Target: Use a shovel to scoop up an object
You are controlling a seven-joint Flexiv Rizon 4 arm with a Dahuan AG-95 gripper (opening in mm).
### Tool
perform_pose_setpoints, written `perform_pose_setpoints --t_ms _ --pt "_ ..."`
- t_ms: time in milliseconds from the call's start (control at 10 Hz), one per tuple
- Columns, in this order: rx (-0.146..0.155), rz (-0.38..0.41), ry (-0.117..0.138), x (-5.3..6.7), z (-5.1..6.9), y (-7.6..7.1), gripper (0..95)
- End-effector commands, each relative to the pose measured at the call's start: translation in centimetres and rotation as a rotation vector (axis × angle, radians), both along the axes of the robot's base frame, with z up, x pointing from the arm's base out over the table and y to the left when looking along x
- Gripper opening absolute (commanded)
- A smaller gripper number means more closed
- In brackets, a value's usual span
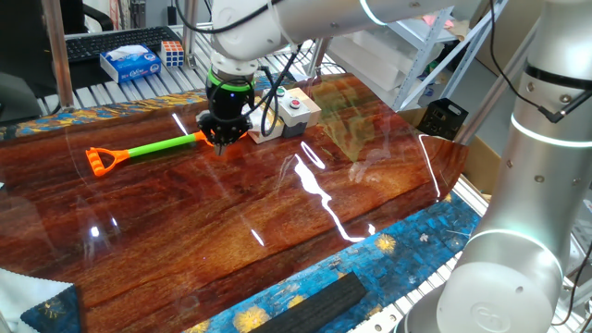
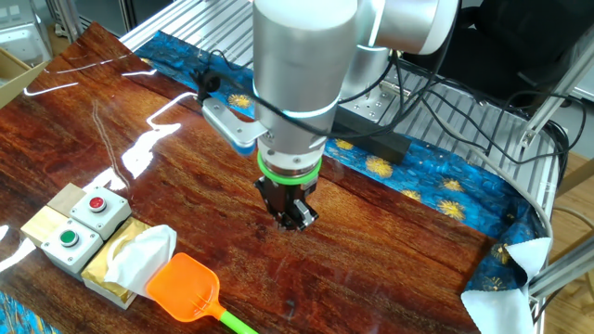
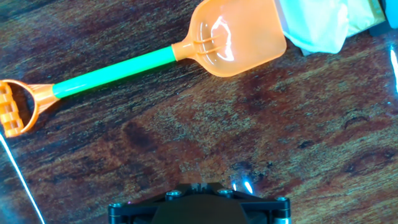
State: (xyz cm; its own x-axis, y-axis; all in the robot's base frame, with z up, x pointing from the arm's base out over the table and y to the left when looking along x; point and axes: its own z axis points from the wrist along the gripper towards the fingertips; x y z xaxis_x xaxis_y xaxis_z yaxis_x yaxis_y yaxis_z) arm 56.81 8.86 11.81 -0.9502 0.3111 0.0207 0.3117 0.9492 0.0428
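Glossy dark wood covers the worktop [image 1: 277, 222], edged with a blue starry cloth, and shelving and cables crowd the space behind it. On it lies the shovel [image 1: 148, 151], flat on its back, its orange blade [image 2: 184, 287] touching or just short of the object [image 2: 130, 260], a tan box with white tissue bunched out of it. A grey box with a red and a green button [image 2: 79, 223] sits just beside that object, on the side away from the blade.

Nothing is held. The end effector [image 2: 295, 215] hangs above bare wood near the blade, apart from the shovel and not touching it. In the hand view only the dark base of the tool shows at the bottom edge, with the green shaft [image 3: 112, 70] and D-shaped handle [image 3: 17, 108] stretched across the top, so I cannot tell whether the fingers are spread or pressed together.

The task looks to be at its start: the approach to the shovel, with the grasp not yet made. The next move calls for shifting over the shaft or handle, turning the wrist so the fingers straddle the thin shaft, then descending and closing. The shaft is narrow and smooth, so a poorly centred pinch could let it roll.

The arm reaches across the worktop with its last link pointing almost straight down, the green-ringed wrist [image 1: 228, 81] directly above the fingers.
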Motion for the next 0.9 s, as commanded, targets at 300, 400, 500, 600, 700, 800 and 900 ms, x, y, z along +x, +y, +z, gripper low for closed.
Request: perform_pose_setpoints --t_ms 300,400,500,600,700,800,900 --pt "-0.006 -0.017 0.007 0.46 0.00 0.10 0.0" --pt "-0.009 -0.015 0.003 0.40 -0.03 0.10 0.0" --pt "-0.008 -0.014 0.000 0.40 -0.03 0.10 0.0" --pt "-0.008 -0.010 -0.013 0.40 -0.03 0.10 0.0" --pt "-0.006 0.011 -0.022 0.40 -0.03 0.10 0.0" --pt "-0.004 0.016 -0.013 0.40 -0.03 0.10 0.0" --pt "-0.008 0.021 -0.013 0.40 -0.03 0.10 0.0"
